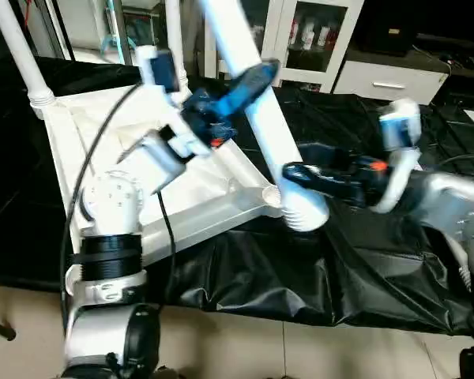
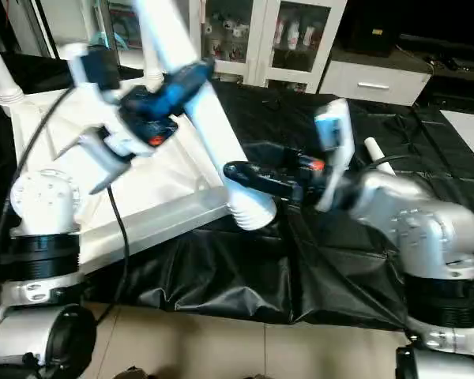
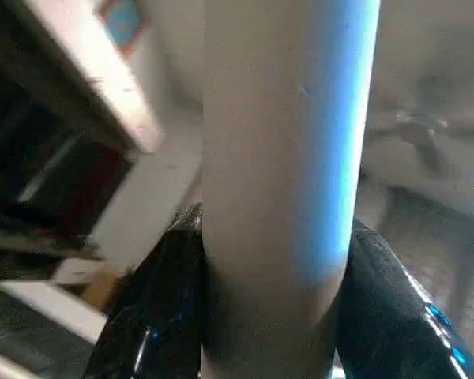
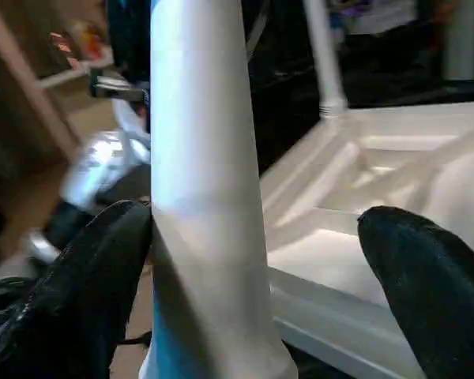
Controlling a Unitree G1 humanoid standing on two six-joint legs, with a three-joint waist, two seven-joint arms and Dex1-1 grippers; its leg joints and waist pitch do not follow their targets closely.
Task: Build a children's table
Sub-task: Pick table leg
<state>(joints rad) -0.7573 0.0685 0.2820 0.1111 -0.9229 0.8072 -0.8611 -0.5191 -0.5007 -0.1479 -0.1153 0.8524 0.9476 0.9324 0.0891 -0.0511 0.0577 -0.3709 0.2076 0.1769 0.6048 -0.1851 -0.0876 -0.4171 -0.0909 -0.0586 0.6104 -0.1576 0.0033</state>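
The left tool (image 1: 249,83) clamps a tilted white leg (image 1: 261,110) whose thick end hangs in the air near the upturned tabletop (image 1: 213,213) corner. The right tool (image 2: 249,178) stands wide open around that leg's base, gripping nothing.

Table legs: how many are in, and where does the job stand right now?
Done: two legs, one and another, stand upright at the far corners of the upturned tabletop. In hand: the left end effector grips a third leg, tilted, its threaded end by the near right corner socket; the right end effector stands open around its base. Left: seating this leg, plus a fourth.
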